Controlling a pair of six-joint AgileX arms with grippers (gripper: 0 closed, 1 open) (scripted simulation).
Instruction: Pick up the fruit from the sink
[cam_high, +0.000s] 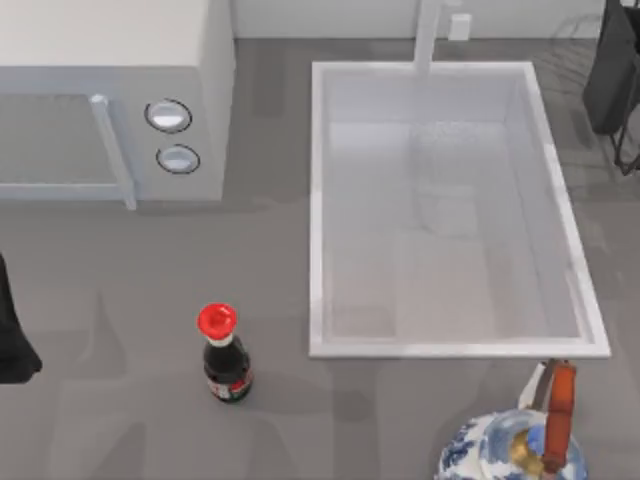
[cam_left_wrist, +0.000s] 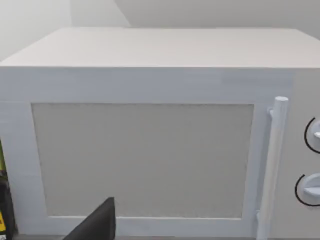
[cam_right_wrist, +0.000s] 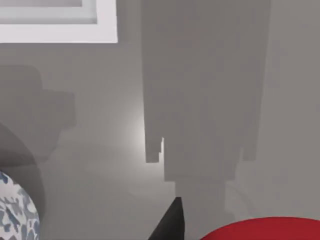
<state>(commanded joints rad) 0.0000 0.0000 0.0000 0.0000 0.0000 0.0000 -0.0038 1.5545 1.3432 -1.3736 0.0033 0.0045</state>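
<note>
The fruit (cam_right_wrist: 270, 229), a smooth bright-red lump, shows close up in the right wrist view, off the grey table. It sits right beside a dark fingertip (cam_right_wrist: 172, 220) of my right gripper (cam_right_wrist: 220, 235), which is shut on it. The table lies well below, with the gripper's shadow across it. The sink (cam_high: 318, 200) is a large white basin with a thick rim, a faucet (cam_high: 428, 35) at its far side and a bare bottom. One corner of the sink (cam_right_wrist: 60, 25) shows in the right wrist view. My right arm (cam_high: 615, 70) is at the far right. My left arm (cam_high: 12, 335) is parked at the left edge.
A white microwave (cam_high: 110, 100) with two knobs stands at the far left, and the left wrist camera faces the microwave's door (cam_left_wrist: 145, 160). A dark sauce bottle (cam_high: 225, 360) with a red cap stands left of the sink. A blue-and-white teapot (cam_high: 500, 450) sits at the near right.
</note>
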